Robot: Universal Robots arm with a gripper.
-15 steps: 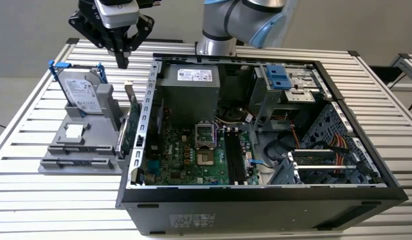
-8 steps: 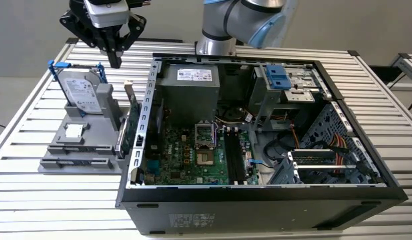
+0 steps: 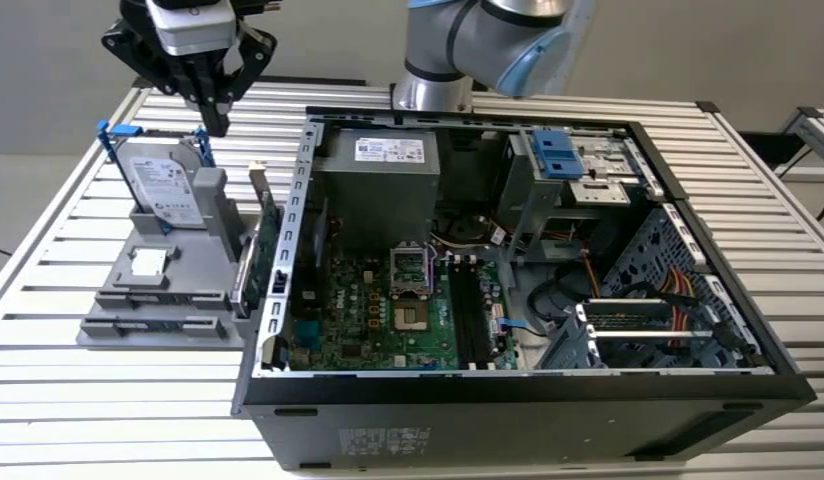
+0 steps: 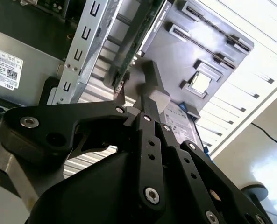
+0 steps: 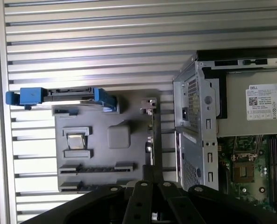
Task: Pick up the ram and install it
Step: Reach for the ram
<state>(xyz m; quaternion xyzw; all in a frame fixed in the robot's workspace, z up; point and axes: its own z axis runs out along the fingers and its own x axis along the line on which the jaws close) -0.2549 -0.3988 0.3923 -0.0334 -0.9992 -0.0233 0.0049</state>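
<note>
- Slatted metal table [image 3: 772, 190] carries a grey plastic parts holder [image 3: 119, 338], at 9 o'clock from an open black computer case [image 3: 519, 400].
- Thin dark ram stick [image 5: 96, 168] seems to stand edgewise in a holder slot, untouched.
- Black two-finger gripper [image 3: 220, 124] hovers at its 12 o'clock, jaws together and empty; a clean grasp needs them widened and squared to the stick.
- Silver hard drive with blue bracket [image 3: 165, 180] and upright green circuit card [image 3: 248, 265] crowd the approach.

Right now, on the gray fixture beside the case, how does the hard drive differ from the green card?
The hard drive is a thick silver block in a blue bracket; the green card is a thin bare board. In the exterior view the hard drive shows its broad face, while the green card is seen edge-on. The hard drive sits toward the exterior view's left; the green card stands next to the open case. Both stand upright on the gray fixture.
</note>
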